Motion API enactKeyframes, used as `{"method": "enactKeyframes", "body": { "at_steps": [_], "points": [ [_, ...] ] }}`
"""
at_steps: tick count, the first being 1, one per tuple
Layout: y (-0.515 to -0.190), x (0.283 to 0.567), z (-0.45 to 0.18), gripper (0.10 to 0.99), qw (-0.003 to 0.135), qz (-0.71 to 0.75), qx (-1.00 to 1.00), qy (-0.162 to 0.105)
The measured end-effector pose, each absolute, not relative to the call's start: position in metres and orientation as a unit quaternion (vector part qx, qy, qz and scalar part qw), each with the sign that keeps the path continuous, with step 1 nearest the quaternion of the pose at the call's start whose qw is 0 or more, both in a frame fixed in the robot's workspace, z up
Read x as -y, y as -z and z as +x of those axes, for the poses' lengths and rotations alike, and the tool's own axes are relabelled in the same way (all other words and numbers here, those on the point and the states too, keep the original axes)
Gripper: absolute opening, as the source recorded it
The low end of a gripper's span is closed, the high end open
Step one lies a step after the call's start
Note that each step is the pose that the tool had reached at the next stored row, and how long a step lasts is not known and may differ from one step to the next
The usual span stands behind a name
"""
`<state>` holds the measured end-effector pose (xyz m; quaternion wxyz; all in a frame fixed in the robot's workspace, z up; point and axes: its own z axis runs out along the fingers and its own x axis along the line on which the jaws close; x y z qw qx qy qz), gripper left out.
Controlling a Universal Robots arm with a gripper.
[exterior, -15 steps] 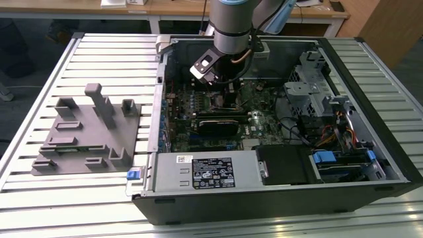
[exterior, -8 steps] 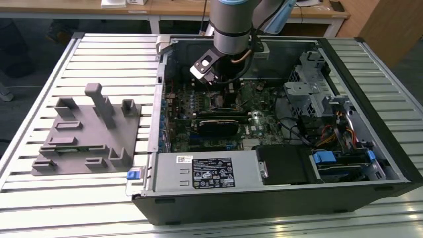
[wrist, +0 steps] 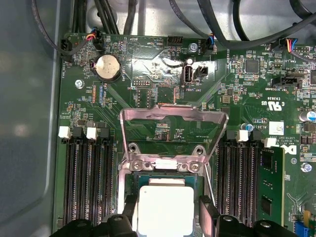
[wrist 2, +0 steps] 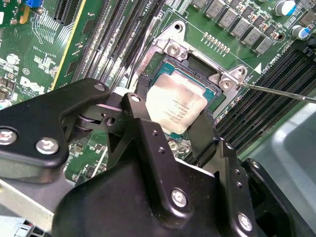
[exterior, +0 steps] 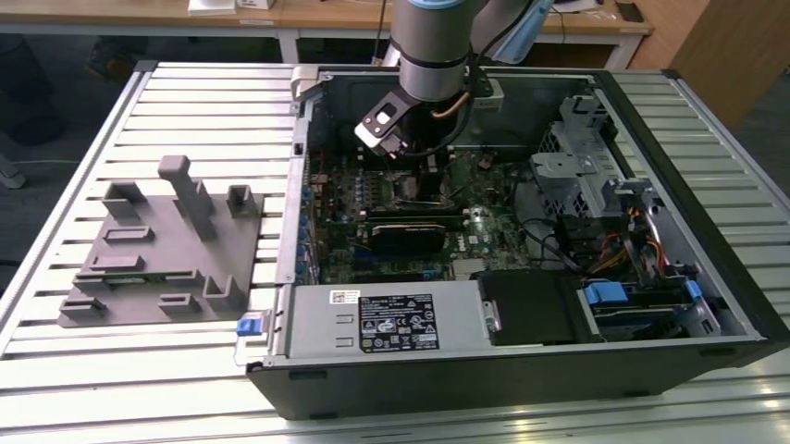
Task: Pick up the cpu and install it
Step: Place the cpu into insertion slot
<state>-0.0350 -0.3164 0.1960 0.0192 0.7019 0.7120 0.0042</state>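
— Where the arm (exterior: 432,46) reaches down into the case (exterior: 691,305), what sits at its tip?

— The chip (wrist 2: 175,101), a pale silvery square. In the second wrist view it lies flat over the socket (wrist 2: 195,69) on the green board (wrist 2: 29,49). The claw (wrist 2: 173,112) is open around it, one black finger (wrist 2: 141,96) beside one edge and its partner beside the opposite edge.

— Is the socket open?

— Yes. In the first wrist view its metal frame (wrist: 173,116) stands raised off the socket. In the second wrist view a thin lever (wrist 2: 276,91) sticks out to one side. Long black memory slots (wrist: 84,177) run along both sides of the socket, and a round coin battery (wrist: 108,67) sits farther off on the board.

— What does the case rest on?

— A table (exterior: 185,111) topped with pale metal slats. The case lies on its side with the open face up. At its near edge is a silver box (exterior: 388,319) bearing a label. A metal drive cage (exterior: 580,157) stands toward the exterior view's right.

— Anything else on the slats?

— A grey block (exterior: 161,250) with upright posts, just beside the case on the exterior view's left.

— And the room?

— Wooden desks (exterior: 309,14) line the far side of the table, and a wooden panel (exterior: 728,46) stands at the exterior view's right. Floor (exterior: 31,213) shows past the table's edge on the left.
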Motion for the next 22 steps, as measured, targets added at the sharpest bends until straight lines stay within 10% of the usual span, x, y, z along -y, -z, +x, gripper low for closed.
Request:
{"method": "enactKeyframes", "body": {
  "at_steps": [22],
  "points": [
    [-0.1957, 0.3164, -0.0350, 0.600, 0.019, 0.701, -0.713, -0.004]
  ]
}}
